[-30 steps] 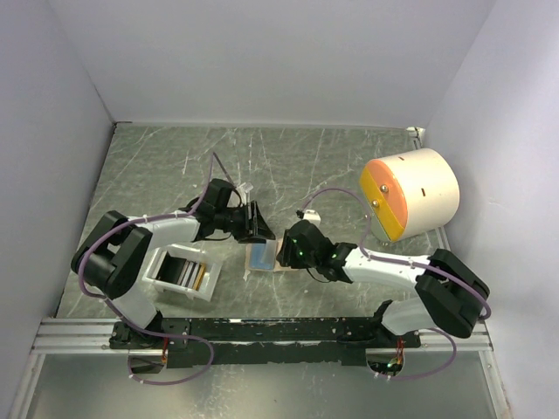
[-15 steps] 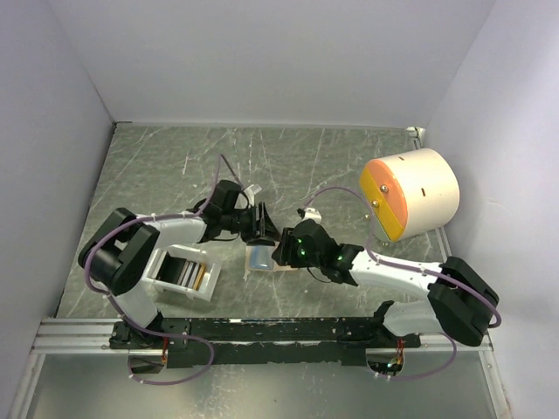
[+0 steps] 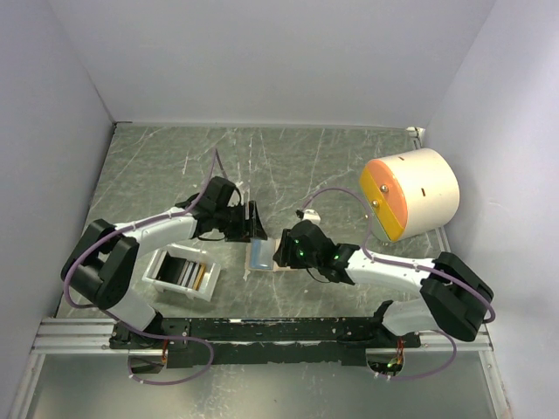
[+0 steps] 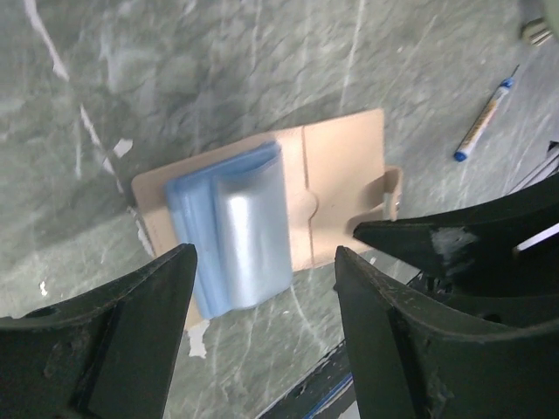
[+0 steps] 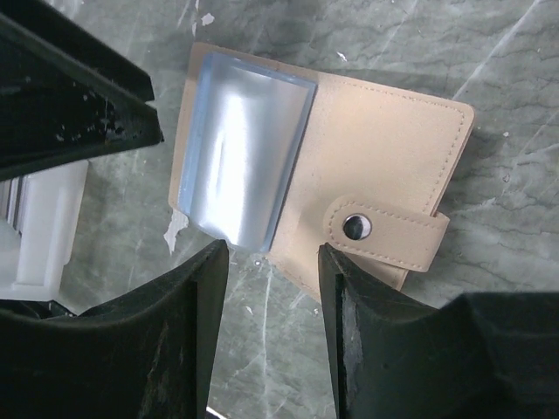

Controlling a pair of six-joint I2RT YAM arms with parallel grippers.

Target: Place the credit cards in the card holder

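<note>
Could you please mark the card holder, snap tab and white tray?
card holder [image 5: 384, 140], right wrist view, tan cover
snap tab [image 5: 354, 227], right wrist view, metal stud
white tray [image 3: 175, 289], top view, near rim

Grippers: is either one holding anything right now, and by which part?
Nothing is held. The left gripper and right gripper are both open, with the card holder lying ungripped below them.
</note>
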